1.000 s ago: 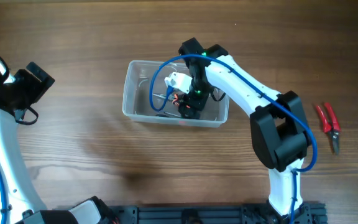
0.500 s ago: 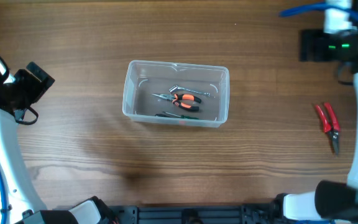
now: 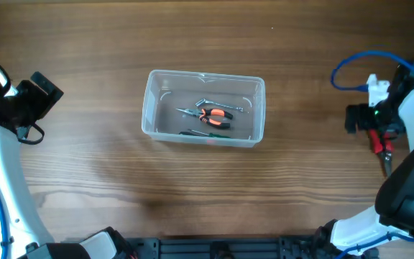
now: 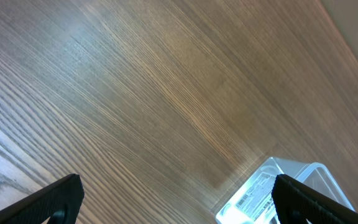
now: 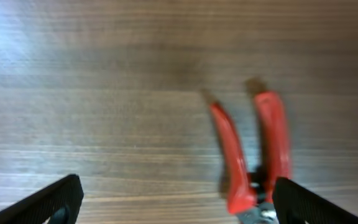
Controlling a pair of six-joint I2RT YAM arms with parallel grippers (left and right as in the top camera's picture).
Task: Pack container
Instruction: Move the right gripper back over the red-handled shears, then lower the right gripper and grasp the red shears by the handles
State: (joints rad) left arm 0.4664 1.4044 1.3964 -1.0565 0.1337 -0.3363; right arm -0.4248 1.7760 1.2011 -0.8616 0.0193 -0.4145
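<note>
The clear plastic container (image 3: 157, 108) sits mid-table and holds orange-handled pliers (image 3: 213, 114), a metal tool and a dark green tool. Its corner shows in the left wrist view (image 4: 272, 186). Red-handled pliers (image 3: 384, 147) lie on the table at the right, partly under my right arm; they also show in the right wrist view (image 5: 253, 155). My right gripper (image 5: 176, 202) is open and empty, above and just left of the red pliers. My left gripper (image 4: 176, 199) is open and empty at the far left, away from the container.
The wooden table (image 3: 85, 180) runs under everything. A blue cable (image 3: 347, 65) loops off the right arm. A black rail (image 3: 221, 248) runs along the front edge.
My right arm left the container, swung out to the far right, then came down over the red pliers. The orange pliers stay in the container. The left arm has not moved.
</note>
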